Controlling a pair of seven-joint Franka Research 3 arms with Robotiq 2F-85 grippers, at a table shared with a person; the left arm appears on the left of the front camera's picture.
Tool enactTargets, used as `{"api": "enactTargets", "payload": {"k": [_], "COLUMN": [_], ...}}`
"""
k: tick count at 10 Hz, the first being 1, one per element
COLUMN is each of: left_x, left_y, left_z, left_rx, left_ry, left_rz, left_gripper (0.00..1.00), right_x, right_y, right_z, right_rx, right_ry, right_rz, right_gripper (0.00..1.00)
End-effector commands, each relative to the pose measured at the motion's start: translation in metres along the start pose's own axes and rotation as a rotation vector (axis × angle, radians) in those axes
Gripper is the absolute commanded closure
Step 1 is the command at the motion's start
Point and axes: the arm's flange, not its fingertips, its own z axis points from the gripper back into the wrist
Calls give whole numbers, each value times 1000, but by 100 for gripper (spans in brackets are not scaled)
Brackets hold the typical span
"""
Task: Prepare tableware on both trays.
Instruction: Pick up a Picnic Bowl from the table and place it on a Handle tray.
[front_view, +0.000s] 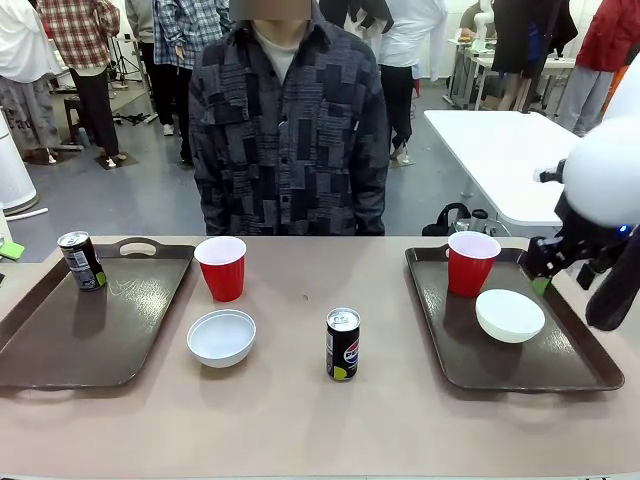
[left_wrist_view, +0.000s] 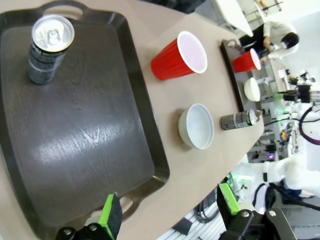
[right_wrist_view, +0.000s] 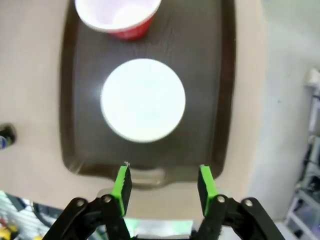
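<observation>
On the left tray a dark can stands at the far corner. A red cup, a white bowl and a second can stand on the bare table between the trays. The right tray holds a red cup and a white bowl. My right gripper hovers over that tray's right side; in its wrist view the right gripper is open and empty, above the tray rim, with the bowl and cup beyond. My left gripper is open and empty, high up to the left of the left tray.
A person in a dark patterned shirt stands at the table's far side, hands out of sight. A white table stands behind at the right. The left tray's middle and near part are bare.
</observation>
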Motion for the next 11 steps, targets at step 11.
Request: {"api": "enactTargets", "payload": {"k": [11], "left_x": [0], "left_y": [0], "left_z": [3], "left_rx": [-9], "left_ry": [2], "left_rz": [0], "left_gripper": [0], "right_x": [-17], "right_y": [21], "right_z": [69], "right_rx": [-24], "right_ry": [78], "right_rz": [4], "right_gripper": [29]}}
